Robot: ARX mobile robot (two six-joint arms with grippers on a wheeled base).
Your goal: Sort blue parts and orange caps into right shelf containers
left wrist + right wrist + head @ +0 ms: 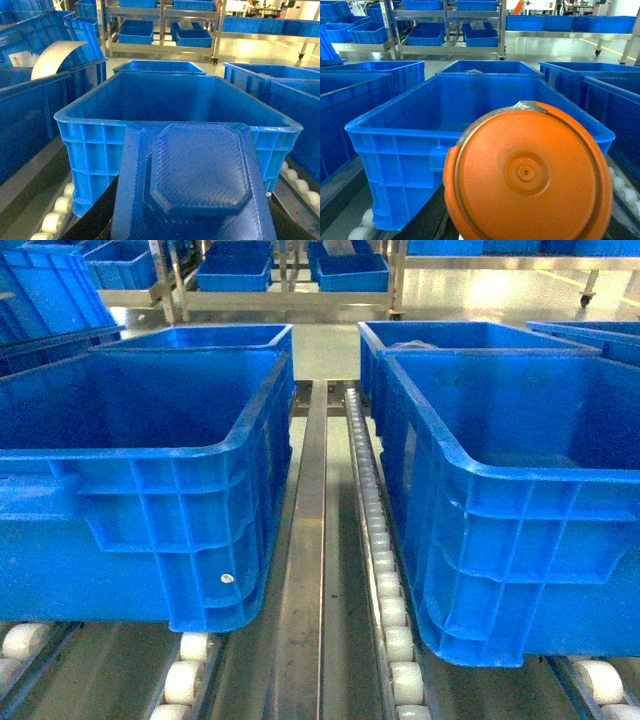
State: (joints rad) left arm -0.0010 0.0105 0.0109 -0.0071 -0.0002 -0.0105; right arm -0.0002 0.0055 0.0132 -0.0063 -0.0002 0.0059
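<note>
Our orange cap sits just short of the right container — straight ahead; neither gripper's jaws show, so we cannot tell their opening.

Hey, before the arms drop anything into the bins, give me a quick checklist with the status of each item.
1. Orange cap in front of the right wrist camera: ok.
2. Blue part in front of the left wrist camera: ok.
3. Right tool's grip on the cap: cannot tell, fingers hidden.
4. Left tool's grip on the part: cannot tell.
5. Right container ahead, open-topped: ok.
6. Left container seated on the shelf rollers: ok.
</note>
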